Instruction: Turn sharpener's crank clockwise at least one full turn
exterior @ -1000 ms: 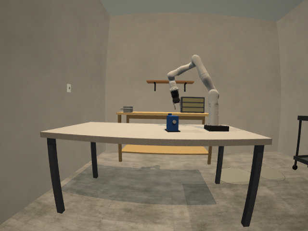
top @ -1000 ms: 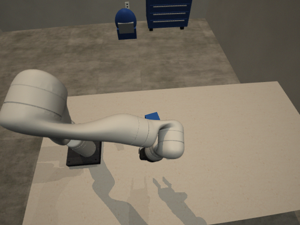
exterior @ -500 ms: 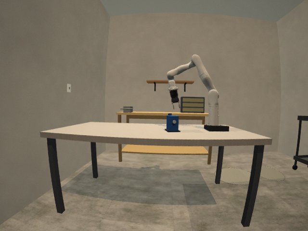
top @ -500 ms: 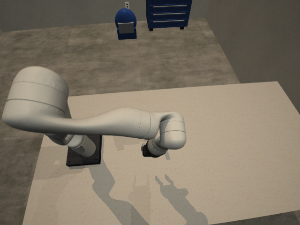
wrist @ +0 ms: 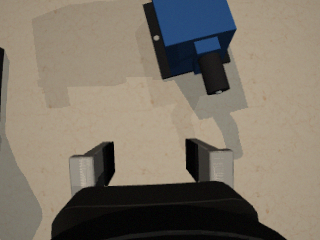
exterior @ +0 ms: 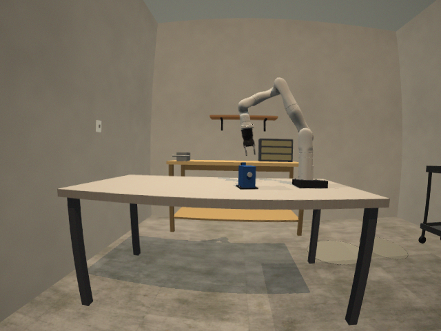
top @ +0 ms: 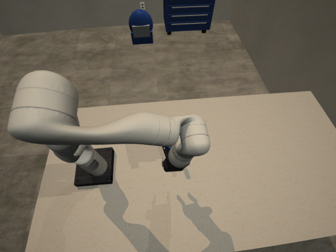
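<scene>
The sharpener (wrist: 190, 10) (exterior: 245, 177) is a blue box on a black base plate, standing on the beige table (top: 271, 163) (exterior: 160, 192) (wrist: 67, 114). Its crank (wrist: 215, 75) (exterior: 249, 174) is a short dark stub on one side face. In the top view only a sliver of the sharpener (top: 168, 147) shows behind the arm's wrist. My gripper (wrist: 150, 155) (exterior: 249, 151) is open and empty. It points down and hangs well above the sharpener, off to the crank's side in the wrist view.
The arm's black base plate (top: 108, 154) (exterior: 309, 183) sits on the table near the sharpener. Off the table are a blue drawer cabinet (top: 189, 14), a blue domed unit (top: 140, 25), a wooden bench (exterior: 213, 163), a wall shelf (exterior: 231, 116) and a black cart (exterior: 433, 199).
</scene>
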{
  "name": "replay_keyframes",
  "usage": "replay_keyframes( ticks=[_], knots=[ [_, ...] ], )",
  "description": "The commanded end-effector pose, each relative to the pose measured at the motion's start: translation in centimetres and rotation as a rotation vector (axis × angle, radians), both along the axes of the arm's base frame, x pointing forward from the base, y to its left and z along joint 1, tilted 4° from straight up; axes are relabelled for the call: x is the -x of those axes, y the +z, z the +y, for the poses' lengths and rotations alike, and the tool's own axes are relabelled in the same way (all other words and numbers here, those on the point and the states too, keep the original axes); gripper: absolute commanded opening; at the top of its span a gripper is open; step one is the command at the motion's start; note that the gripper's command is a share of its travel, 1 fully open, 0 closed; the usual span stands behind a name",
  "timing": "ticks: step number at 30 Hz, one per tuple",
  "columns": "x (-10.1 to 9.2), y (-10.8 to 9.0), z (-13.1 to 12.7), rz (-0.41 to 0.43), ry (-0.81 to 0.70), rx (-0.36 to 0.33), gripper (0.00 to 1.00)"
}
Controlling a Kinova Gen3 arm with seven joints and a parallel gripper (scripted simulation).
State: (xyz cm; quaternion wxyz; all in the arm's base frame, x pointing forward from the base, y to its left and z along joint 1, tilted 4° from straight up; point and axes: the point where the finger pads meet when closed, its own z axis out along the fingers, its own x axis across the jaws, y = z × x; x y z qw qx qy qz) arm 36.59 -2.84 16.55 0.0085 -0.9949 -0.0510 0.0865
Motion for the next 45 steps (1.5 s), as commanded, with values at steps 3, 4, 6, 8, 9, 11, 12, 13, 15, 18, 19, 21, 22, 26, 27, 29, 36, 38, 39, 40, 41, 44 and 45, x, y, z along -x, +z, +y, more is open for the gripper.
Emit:
replay_keyframes(
  ticks=[3,4,6,8,9,11,12,13,15,18,19,21,22,26,27,29,36,38,39,40,41,44,45],
  knots=[
    [-0.7,0.1,0.7,-0.021,0.031,0.012,1.0],
    [-0.7,0.1,0.7,-0.021,0.031,0.012,1.0],
    [-0.7,0.1,0.7,-0.021,0.031,0.012,1.0],
    [-0.7,0.1,0.7,-0.021,0.031,0.012,1.0],
    [-0.7,0.1,0.7,-0.021,0.031,0.012,1.0],
    [-1.3,0.2,1.4,-0.039,0.059,0.021,1.0],
    [-1.3,0.2,1.4,-0.039,0.059,0.021,1.0],
    [-1.3,0.2,1.4,-0.039,0.059,0.021,1.0],
    [-1.3,0.2,1.4,-0.039,0.059,0.021,1.0],
    [-1.3,0.2,1.4,-0.039,0.059,0.021,1.0],
    [-1.3,0.2,1.4,-0.039,0.059,0.021,1.0],
    [-1.9,0.2,2.0,-0.057,0.084,0.029,1.0],
    [-1.9,0.2,2.0,-0.057,0.084,0.029,1.0],
    [-2.4,0.3,2.6,-0.072,0.107,0.036,1.0],
    [-2.4,0.3,2.6,-0.072,0.107,0.036,1.0],
    [-2.4,0.3,2.6,-0.072,0.107,0.036,1.0],
    [-2.8,0.4,3.2,-0.087,0.127,0.042,1.0],
    [-3.2,0.4,3.7,-0.1,0.146,0.047,1.0],
    [-3.2,0.4,3.7,-0.1,0.146,0.047,1.0],
    [-3.2,0.4,3.7,-0.1,0.146,0.047,1.0],
    [-3.2,0.4,3.7,-0.1,0.146,0.047,1.0],
    [-3.6,0.5,4.2,-0.111,0.162,0.051,1.0],
    [-3.6,0.5,4.2,-0.111,0.162,0.051,1.0]
  ],
)
